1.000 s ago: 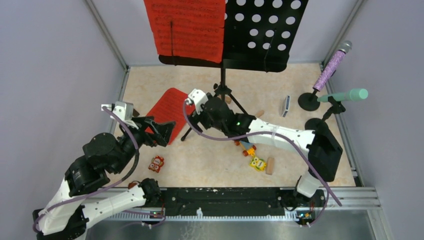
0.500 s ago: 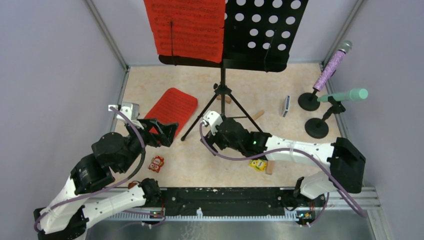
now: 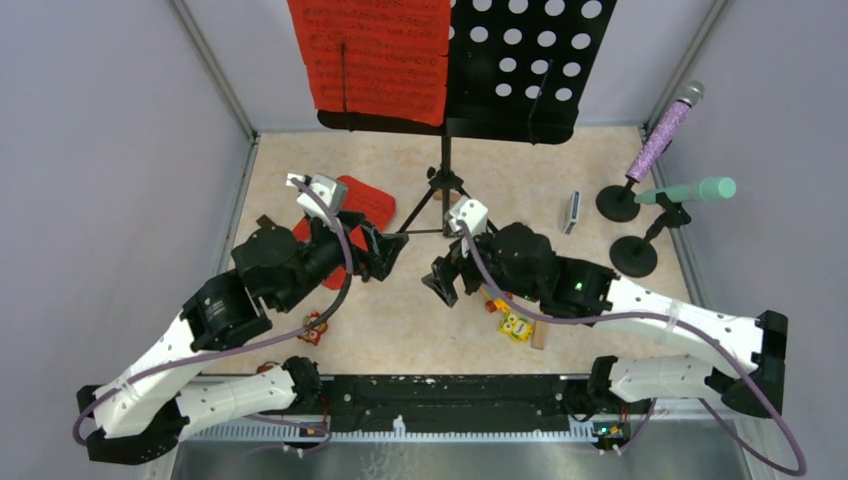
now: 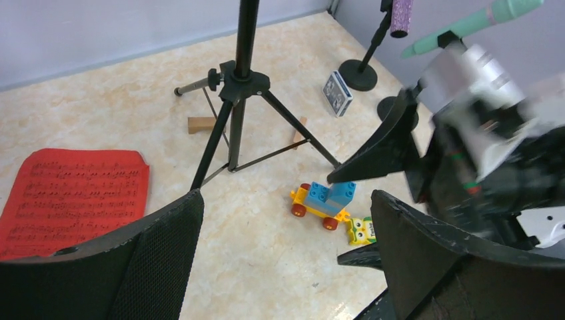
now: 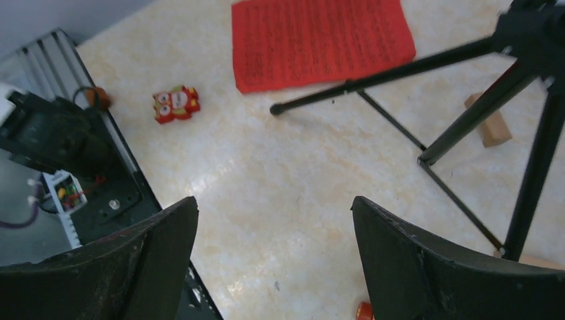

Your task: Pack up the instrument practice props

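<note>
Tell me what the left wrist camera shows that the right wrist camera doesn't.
Only the left wrist view shows the purple microphone, the mint-green microphone, a round mic holder base and a blue-and-yellow brick car. Only the right wrist view shows a red toy figure. Both show the red sheet-music page lying on the table and the rack's tripod legs.
</note>
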Tool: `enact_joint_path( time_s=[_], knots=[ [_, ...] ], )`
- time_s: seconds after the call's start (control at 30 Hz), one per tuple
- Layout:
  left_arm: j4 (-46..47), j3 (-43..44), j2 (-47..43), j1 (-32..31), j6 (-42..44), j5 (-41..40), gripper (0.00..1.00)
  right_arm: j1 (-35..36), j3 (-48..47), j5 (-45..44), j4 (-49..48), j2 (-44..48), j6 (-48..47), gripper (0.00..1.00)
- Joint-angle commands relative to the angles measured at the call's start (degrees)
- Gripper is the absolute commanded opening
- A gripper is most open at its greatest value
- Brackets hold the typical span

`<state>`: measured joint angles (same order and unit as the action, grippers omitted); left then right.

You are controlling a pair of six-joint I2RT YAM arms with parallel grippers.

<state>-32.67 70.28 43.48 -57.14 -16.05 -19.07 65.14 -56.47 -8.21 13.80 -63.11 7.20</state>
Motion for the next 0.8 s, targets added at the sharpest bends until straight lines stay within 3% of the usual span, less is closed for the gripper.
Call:
enact_joint_path(
  time_s=[0.0, 0.07, 0.2, 0.33, 0.47, 0.77],
  knots=[
    [6.2, 0.6, 0.7, -0.1, 2.4, 1.4, 0.99, 0.0, -16.3, -1.3, 5.1, 1.7, 0.2, 0.84],
    [7.0, 0.3, 0.9, -0.1, 2.2, 1.0, 0.99, -3.0, -24.8, 1.0, 8.4, -0.6, 0.1, 0.84],
    [7.6, -1.0, 1.0, -0.1, 0.9, 2.8, 0.99, -14.3, -40.3, 16.5, 10.5, -6.4, 2.7, 0.83],
    [6.7, -1.2, 0.9, -0.1, 0.1, 4.5, 0.99, -21.3, -54.9, 30.2, 12.0, -14.4, 4.9, 0.83],
    [6.0, -1.4, -0.4, -0.1, -0.5, 4.3, 0.99, -22.9, -62.0, 25.7, 10.9, -19.2, 9.8, 0.82],
    [4.7, -2.0, -3.1, 0.0, -0.7, 1.8, 0.99, -23.0, -60.5, 11.8, 10.7, -20.7, 15.4, 0.78]
  ],
)
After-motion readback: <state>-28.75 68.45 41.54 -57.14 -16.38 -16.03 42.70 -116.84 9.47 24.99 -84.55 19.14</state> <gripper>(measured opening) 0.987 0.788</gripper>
